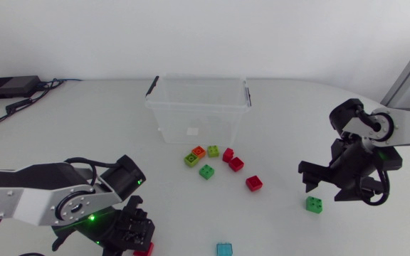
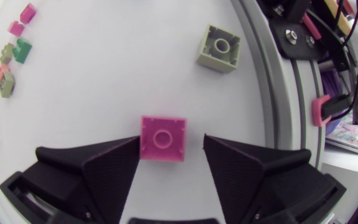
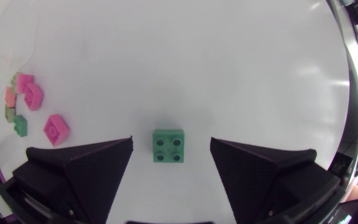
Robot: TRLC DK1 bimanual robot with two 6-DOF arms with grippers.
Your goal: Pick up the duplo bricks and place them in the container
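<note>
A clear plastic container (image 1: 198,110) stands at the back middle of the table. My left gripper (image 2: 169,149) is low near the front edge, open around a red brick (image 2: 163,138); one finger touches the brick's side and the other stands a small gap off. In the head view this left gripper (image 1: 137,238) hides most of that red brick (image 1: 145,249). My right gripper (image 3: 171,152) hangs open over a green brick (image 3: 168,145), with a gap on each side. The head view shows the right gripper (image 1: 329,188) just above that green brick (image 1: 314,205).
A cluster of loose bricks lies in front of the container: orange (image 1: 198,151), lime (image 1: 191,159), green (image 1: 206,171) and red (image 1: 236,164). Another red brick (image 1: 253,183) lies apart. A teal brick (image 1: 224,249) sits near the front edge, to the right of my left gripper.
</note>
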